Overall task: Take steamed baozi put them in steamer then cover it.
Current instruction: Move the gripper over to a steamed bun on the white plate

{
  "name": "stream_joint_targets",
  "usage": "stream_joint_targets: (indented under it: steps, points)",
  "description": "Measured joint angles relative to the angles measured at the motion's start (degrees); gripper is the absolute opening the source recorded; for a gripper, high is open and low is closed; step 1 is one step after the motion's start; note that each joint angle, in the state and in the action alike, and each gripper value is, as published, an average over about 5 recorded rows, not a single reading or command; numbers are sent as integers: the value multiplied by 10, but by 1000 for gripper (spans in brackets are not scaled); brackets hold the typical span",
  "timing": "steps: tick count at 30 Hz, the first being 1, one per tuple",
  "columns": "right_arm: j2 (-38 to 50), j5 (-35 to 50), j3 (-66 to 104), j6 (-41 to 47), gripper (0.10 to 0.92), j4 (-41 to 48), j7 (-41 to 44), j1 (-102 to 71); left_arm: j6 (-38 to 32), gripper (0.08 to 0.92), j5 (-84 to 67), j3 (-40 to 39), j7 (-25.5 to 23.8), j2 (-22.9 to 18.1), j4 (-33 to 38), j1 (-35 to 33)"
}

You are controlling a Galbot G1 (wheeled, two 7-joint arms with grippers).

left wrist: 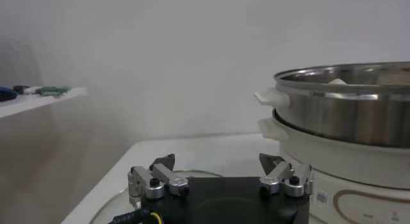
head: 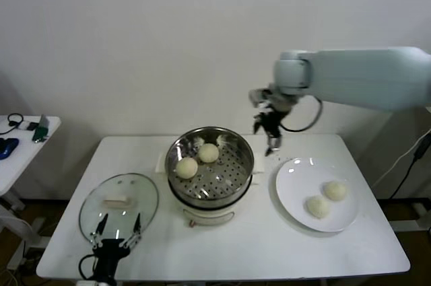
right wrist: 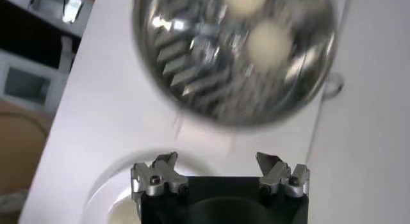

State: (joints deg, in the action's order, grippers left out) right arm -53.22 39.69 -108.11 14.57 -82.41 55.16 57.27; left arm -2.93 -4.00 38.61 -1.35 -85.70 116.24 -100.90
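Head view: two baozi (head: 186, 167) in steamer (head: 210, 165), two on plate (head: 296, 192). Cover (head: 118, 206) on table (head: 256, 245), unplaced. Right gripper (head: 271, 145) between steamer and plate, jaws wide, empty. Left gripper (head: 116, 235) by cover, jaws wide.

The right arm (head: 367, 77) is a thick, smooth, pale grey-white tube ending in a rounded elbow-like joint housing. Below that joint sits a darker wrist cluster of black and metal parts, with a thin black cable looping out beside it. The right gripper (right wrist: 219, 173) has a black block body carrying two silver metal finger mounts with dark screws and black angular tips. The left gripper (left wrist: 219, 173) is built alike, black-bodied with silver mounts, and a yellow-marked cable runs at its base.
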Motion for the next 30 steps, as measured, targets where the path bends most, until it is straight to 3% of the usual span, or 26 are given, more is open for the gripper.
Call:
stream_joint_targets:
  steps: [13,30]
  points:
    - [163,-129,51,6,823,-10,-20,-138,3,823,1,2,0,-5,2,1]
    - [180,-215,203,23,823,55,-52,-341,-2,823,1,4,1,-8,-5,-7]
